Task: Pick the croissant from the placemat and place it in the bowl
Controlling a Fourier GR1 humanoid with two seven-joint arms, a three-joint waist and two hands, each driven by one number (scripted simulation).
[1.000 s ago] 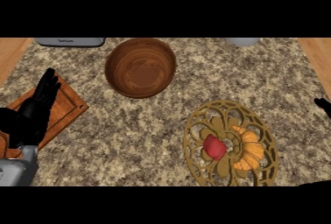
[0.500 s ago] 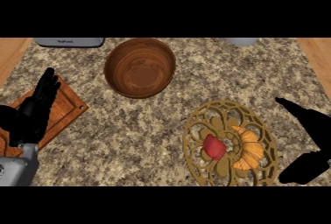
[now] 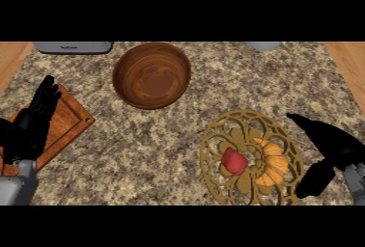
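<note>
Head view: task not yet begun in substance. The croissant (image 3: 273, 162) lies on the placemat (image 3: 218, 136), towards its right side, untouched. The bowl (image 3: 152, 76) stands up and to the left, well apart from the placemat, and holds nothing.

Right hand (image 3: 336, 144): just beside the placemat's right rim, fingers (image 3: 305, 122) straight and spread from the thumb, gripping nothing. It appears clear of the croissant, though whether it overlaps the rim cannot be told. In my judgement this is the approach to the pick; the grasp, the lift, the carry across and the release into the bowl are all outstanding.

Left hand (image 3: 31, 126): open, fingers up, resting at the left edge over a wooden board (image 3: 71, 120) — no part in the work.

Other items noted:
- A red item (image 3: 234, 161) (identity unclear) on the placemat, just beside the croissant on its left — the one thing likely to be knocked if the fingers close from that side.
- A grey appliance (image 3: 72, 47) and a grey object (image 3: 264, 46) at the far edge of the worktop (image 3: 143, 144), neither in the way.

Nothing lies on the worktop between placemat and bowl.
</note>
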